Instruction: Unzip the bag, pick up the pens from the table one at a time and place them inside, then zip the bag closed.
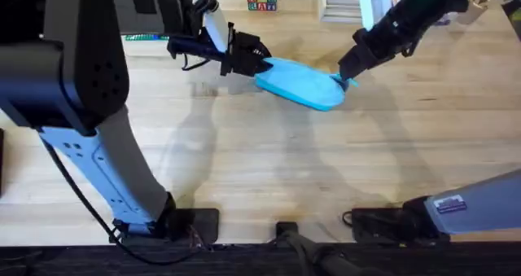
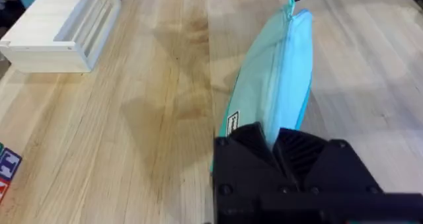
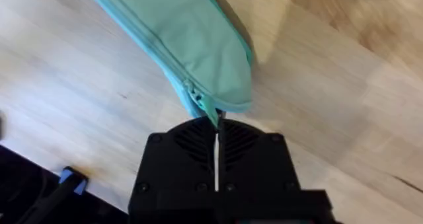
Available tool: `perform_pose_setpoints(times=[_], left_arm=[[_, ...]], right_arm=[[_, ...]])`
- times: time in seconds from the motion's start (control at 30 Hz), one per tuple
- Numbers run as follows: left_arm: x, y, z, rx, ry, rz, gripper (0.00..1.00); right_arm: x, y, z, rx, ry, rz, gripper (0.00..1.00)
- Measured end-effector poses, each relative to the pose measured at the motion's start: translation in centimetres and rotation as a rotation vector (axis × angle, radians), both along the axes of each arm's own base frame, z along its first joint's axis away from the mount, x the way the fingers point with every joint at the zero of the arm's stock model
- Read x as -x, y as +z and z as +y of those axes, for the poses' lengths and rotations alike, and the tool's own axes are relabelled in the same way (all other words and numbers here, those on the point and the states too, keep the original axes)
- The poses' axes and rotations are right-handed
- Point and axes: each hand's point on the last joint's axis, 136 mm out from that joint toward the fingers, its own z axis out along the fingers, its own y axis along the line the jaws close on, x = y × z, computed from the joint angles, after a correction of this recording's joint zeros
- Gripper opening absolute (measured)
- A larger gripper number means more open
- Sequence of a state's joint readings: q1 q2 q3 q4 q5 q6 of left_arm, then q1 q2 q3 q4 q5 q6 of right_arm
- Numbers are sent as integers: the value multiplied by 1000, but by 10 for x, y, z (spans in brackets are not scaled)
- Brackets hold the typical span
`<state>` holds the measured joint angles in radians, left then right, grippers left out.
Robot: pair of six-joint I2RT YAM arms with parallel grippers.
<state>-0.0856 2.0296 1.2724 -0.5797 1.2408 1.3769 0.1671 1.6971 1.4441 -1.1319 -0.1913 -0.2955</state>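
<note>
Looming dark and blurred at the near left of the overhead view, the left arm reaches out over the counter to where its left gripper is clamped on one end of the bag — fingers closed on the fabric. At the bag's other end the right gripper is pinched tight on the zipper pull. Between them the light blue bag is held up above the far middle of the counter, zipper running along its length — a white slotted box sits well apart.
</note>
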Motion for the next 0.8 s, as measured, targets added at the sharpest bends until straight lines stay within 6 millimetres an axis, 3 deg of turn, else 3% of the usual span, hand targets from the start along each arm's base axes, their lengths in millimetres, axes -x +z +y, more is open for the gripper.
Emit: perform_pose_setpoints(times=[0.4, 0.8], left_arm=[[0, 0, 0, -3, 1, 1, 42], [0, -1, 0, -3, 1, 0, 42]], right_arm=[[3, -16, -41, -14, -145, 67, 35], [12, -38, -68, -27, -261, 110, 35]])
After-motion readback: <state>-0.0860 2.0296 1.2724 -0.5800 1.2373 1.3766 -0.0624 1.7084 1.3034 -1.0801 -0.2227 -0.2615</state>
